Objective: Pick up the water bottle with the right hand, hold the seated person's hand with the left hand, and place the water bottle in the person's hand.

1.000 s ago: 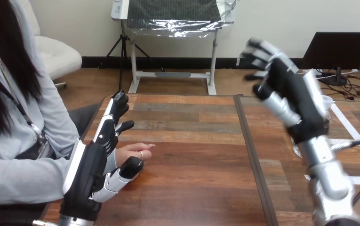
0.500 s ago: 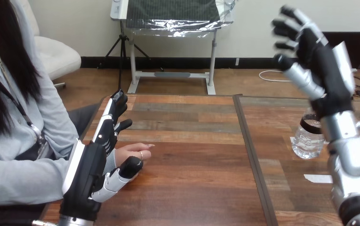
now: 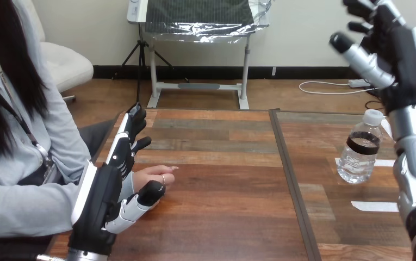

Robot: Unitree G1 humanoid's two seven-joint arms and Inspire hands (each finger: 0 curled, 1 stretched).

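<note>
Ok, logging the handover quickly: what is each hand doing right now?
Left hand: open, fingers straight alongside the person's hand.
Right hand: open, empty, raised above the clear plastic water bottle.

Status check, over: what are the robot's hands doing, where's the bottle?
Left robot hand open, fingers straight, alongside the person's hand. Right robot hand open, raised above the water bottle. Bottle upright on the table, untouched. Nothing in the way.
</note>
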